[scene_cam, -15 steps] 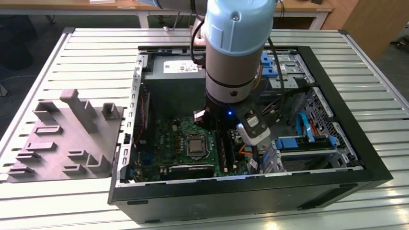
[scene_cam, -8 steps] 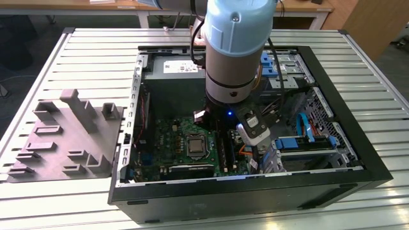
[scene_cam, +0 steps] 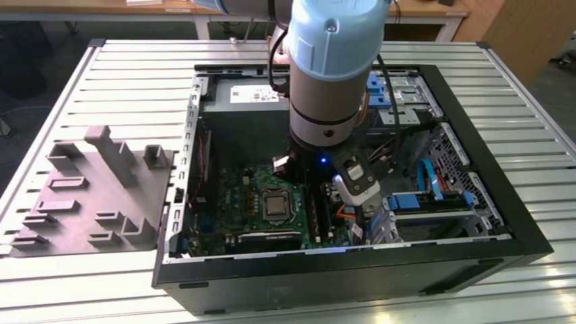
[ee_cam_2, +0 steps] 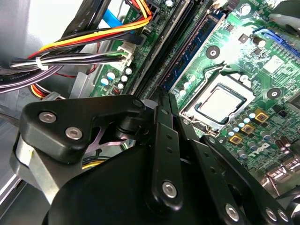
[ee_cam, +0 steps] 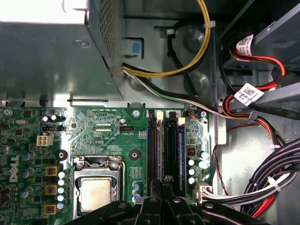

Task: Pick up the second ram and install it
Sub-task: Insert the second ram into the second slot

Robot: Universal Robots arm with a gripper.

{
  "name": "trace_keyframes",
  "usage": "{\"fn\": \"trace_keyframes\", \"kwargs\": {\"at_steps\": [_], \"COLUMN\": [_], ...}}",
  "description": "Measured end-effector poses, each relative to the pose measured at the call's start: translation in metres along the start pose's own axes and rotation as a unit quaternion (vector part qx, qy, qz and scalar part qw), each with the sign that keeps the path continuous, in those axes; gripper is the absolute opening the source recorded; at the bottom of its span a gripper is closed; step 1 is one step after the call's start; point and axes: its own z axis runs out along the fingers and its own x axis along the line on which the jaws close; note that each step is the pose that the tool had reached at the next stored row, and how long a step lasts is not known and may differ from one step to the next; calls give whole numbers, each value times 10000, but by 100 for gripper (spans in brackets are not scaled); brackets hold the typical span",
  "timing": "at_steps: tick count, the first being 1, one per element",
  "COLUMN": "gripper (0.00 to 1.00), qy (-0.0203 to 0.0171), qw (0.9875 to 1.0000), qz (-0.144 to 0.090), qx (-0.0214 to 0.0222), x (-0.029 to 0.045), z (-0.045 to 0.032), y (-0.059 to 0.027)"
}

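The second ram (ee_cam_2: 196, 43) seems to stand in a motherboard (ee_cam_2: 262, 56) slot just beside the gripper (ee_cam_2: 161, 101), jaws pressed together; it looks light, stiff and fragile, best held by its long edges, not its chips.

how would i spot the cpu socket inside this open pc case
Look into the open black computer case on the slatted table, down at the green motherboard on its floor. The CPU socket is the square silver metal plate in a frame, beside the long black memory slots; nothing else there is square and shiny.
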Motion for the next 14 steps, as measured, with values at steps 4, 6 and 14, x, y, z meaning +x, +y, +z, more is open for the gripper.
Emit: {"fn": "trace_keyframes", "kwargs": {"at_steps": [4,6,14], "gripper": [12,12,12], "qy": [0,0,-2], "qw": [10000,10000,10000], "qz": [0,0,1], "qx": [-1,0,-14], "x": [1,1,1], "z": [8,8,10], "y": [-1,-1,-1]}}
